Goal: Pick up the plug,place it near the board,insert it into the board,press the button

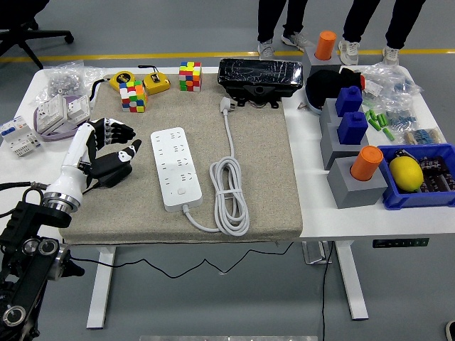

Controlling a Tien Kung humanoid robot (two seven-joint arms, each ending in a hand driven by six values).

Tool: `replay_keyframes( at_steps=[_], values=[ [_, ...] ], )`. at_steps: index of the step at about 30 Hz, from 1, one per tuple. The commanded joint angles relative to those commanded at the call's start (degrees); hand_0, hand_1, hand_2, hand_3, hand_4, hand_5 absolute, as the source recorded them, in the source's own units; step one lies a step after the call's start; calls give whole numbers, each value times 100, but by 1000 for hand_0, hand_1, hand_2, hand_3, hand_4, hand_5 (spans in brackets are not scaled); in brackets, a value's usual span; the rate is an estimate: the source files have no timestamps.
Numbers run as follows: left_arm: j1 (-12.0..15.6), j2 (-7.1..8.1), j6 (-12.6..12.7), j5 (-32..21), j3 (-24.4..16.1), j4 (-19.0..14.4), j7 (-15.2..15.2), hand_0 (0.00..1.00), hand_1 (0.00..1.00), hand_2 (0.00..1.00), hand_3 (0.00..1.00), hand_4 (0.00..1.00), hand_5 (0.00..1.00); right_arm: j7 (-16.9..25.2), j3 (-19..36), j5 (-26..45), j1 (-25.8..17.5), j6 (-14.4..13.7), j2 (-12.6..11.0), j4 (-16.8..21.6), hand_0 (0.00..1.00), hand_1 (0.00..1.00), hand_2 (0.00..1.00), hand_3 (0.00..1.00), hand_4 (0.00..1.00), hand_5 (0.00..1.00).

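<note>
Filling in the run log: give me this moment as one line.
phase: reaching plug | left hand: open, over black plug on mat | power strip: sockets empty | right hand: not in view

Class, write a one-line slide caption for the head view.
Robot's left hand reaches over the black plug beside the white power strip on the grey mat.
</note>
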Motion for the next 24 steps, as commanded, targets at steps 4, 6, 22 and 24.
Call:
replay_keyframes(
  at_steps=[4,6,22,24],
  values=[
    [-5,-7,-73,-66,-31,69,-90,944,998,982,937,998,526,-20,-3,4,-8,12,-1,0,844,813,791,807,998,998],
    [0,-7,-131,-186,-35,106,-158,944,998,982,937,998,526,-18,-17,28,-7,15,2,0,844,813,791,807,998,998],
    [-13,-40,-804,-3591,195,293,-913,998,998,998,998,998,998,0,-44,135,-6,27,29,0,834,804,783,795,998,998],
    [-2,-44,-876,-3994,221,294,-842,998,998,998,998,998,998,9,-42,140,-7,26,33,0,834,804,783,795,998,998]
  ],
)
